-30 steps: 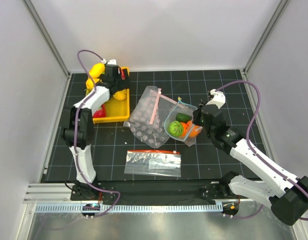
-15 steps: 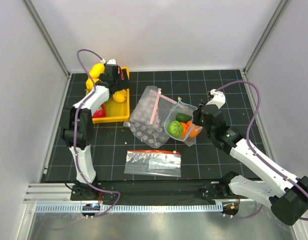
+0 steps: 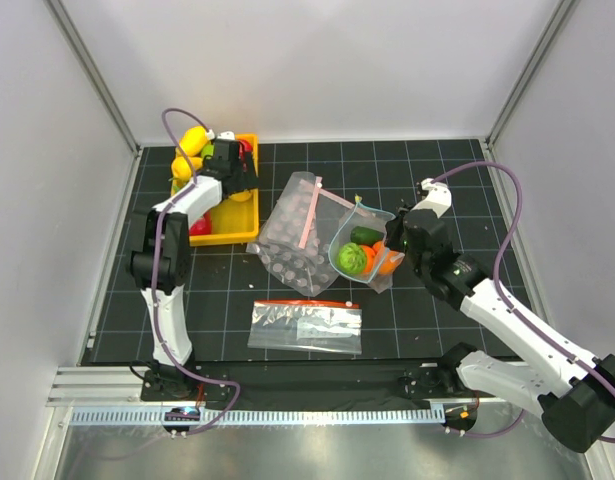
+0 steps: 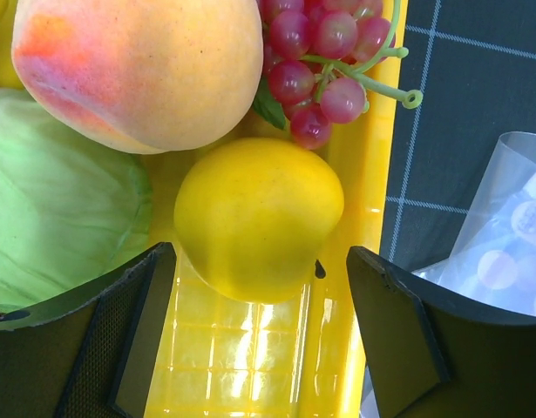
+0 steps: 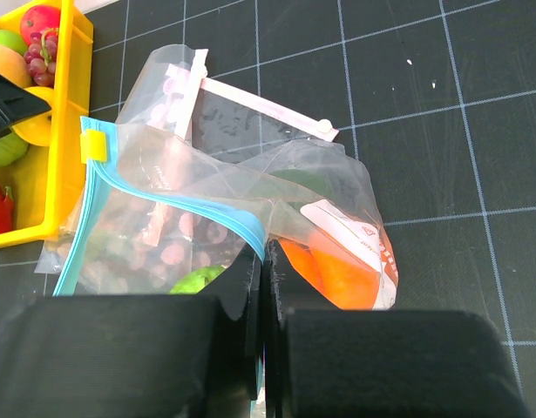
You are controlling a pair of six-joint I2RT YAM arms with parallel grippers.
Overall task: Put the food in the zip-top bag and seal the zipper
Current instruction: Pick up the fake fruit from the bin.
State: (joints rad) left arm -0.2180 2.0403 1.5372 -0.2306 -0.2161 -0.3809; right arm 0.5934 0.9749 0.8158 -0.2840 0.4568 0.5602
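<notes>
Bag position: the zip-top bag (image 3: 372,248) is on the black gridded mat (image 3: 437,180), right of centre, with its edge overlapping the dotted bag with the pink strip (image 3: 292,240).
Bag heading: the mouth is open toward the left, facing the yellow bin (image 3: 232,236); the closed bottom is toward my right arm.
Zipper axis: the zipper (image 5: 217,212) runs from my right claw out to the far left and ends at a yellow slider tab (image 5: 93,146).
Bag contents: a green piece (image 3: 352,257), two orange pieces (image 3: 387,262) and a dark green piece (image 3: 367,235).
Right claw (image 5: 263,261): fingers pressed together, clamped on the teal strip's near end.
Left claw (image 4: 259,252): fingers wide apart over the bin, either side of a yellow fruit (image 4: 259,218); I can't tell if they touch it.
Bin contents: a peach (image 4: 137,61), red grapes (image 4: 315,52), a leafy green head (image 4: 58,200) and the yellow fruit.
Near side: the flat bag with the red-orange strip (image 3: 305,325) lies apart from the others.
</notes>
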